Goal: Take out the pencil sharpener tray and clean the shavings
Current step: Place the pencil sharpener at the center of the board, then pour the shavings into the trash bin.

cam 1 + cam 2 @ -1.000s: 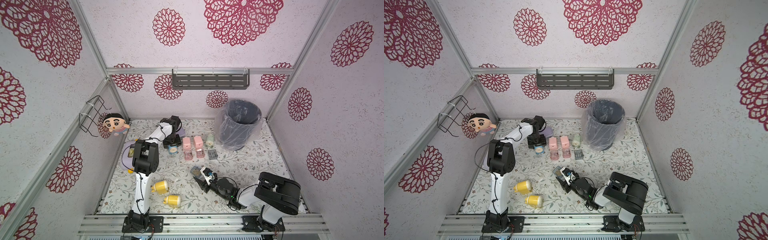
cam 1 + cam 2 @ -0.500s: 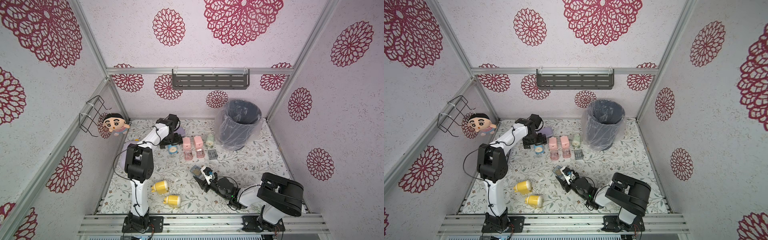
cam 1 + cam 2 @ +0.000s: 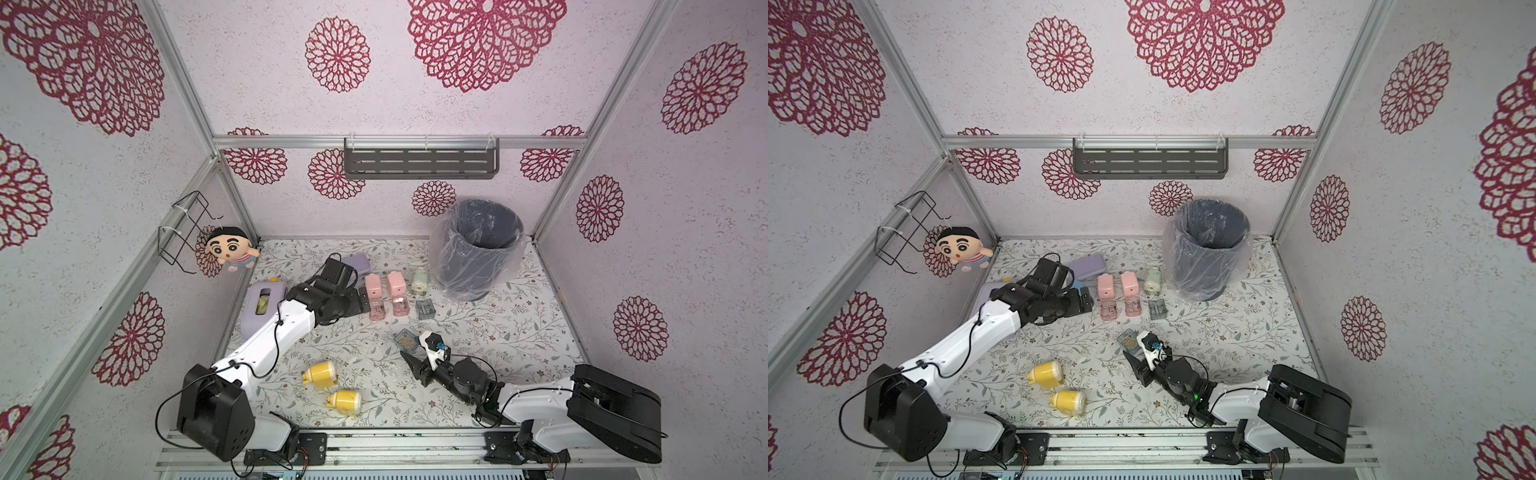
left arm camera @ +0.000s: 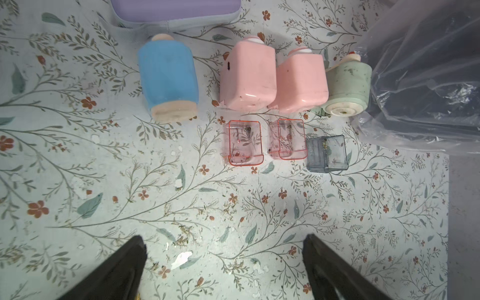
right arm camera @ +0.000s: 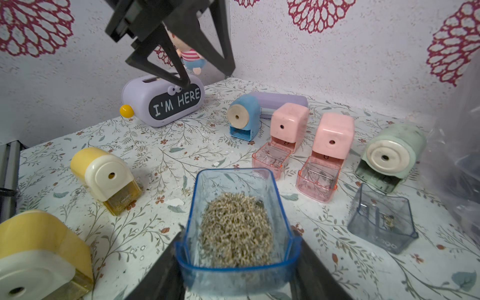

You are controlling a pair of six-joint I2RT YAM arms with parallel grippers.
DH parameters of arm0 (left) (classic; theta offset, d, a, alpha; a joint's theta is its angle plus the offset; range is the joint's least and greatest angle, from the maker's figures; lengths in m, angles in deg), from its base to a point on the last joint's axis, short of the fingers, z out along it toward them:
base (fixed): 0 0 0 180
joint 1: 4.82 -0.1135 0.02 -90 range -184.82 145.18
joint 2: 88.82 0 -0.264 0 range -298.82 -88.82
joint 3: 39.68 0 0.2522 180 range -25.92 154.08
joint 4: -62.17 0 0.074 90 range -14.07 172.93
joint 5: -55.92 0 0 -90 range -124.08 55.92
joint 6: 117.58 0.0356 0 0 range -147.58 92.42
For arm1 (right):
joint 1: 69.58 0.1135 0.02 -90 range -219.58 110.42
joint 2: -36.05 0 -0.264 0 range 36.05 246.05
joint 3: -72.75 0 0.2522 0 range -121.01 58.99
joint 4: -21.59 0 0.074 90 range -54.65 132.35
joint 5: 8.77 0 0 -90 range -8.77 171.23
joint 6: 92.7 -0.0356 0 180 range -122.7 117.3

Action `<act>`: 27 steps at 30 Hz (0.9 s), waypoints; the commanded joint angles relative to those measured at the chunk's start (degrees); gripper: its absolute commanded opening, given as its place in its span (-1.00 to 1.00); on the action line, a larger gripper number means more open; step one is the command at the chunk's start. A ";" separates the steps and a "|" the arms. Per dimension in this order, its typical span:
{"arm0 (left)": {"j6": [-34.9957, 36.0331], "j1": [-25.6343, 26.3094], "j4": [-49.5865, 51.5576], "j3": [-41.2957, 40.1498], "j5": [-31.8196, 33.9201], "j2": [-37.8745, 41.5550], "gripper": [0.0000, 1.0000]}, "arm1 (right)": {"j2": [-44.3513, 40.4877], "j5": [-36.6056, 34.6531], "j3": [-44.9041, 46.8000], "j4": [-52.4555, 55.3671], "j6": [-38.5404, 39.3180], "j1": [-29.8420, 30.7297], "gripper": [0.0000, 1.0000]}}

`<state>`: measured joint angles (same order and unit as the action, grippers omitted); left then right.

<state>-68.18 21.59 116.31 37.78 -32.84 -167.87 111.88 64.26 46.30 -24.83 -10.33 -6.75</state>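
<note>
1. Backing off the blue sharpener (image 4: pixel 167 78) near the worktop's (image 3: pixel 498 332) back edge, the left gripper (image 4: pixel 224 237) now hangs spread and empty.
2. Mid-worktop, the right gripper (image 5: pixel 237 249) pinches the blue tray (image 5: pixel 233 275), heaped with shavings (image 5: pixel 235 231); the bin (image 3: pixel 478 245) stands in the back right corner.
3. Three emptied trays (image 4: pixel 245 142) lie out; this one awaits dumping, and two yellow sharpeners (image 5: pixel 104 176) look untouched.
4. Purple box (image 5: pixel 176 102) reads "I'M HERE".

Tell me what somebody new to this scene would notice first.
Eyes land on the clear blue tray heaped with tan shavings, pinched in the right gripper near the flowered table's middle. Behind it stands a row of pastel sharpeners with pulled-out trays in front, beside the plastic-lined bin at the back right.
</note>
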 commanded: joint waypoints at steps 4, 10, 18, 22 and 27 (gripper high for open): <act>-1.44 2.57 -23.42 -12.47 -3.11 9.52 0.95 | -6.89 -6.06 -0.35 6.07 -2.03 -0.20 -0.17; 0.89 7.51 -33.94 -17.80 2.79 14.99 0.95 | -17.04 -7.06 -3.17 16.47 -0.44 -3.81 -0.18; 6.28 9.49 -51.07 -27.71 6.20 18.91 0.95 | -29.76 -6.19 -11.42 31.51 1.62 -12.06 -0.17; 8.52 9.51 -56.51 -30.86 4.05 19.49 0.95 | -29.94 -5.33 -18.47 38.22 3.39 -16.81 -0.18; 10.80 9.88 -57.04 -33.45 6.13 21.09 0.95 | -24.88 -3.24 -27.43 42.87 6.03 -22.30 -0.17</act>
<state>-60.23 30.91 63.70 5.54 -28.14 -148.52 84.75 59.58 23.79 13.77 -7.14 -26.84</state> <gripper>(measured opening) 0.976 0.579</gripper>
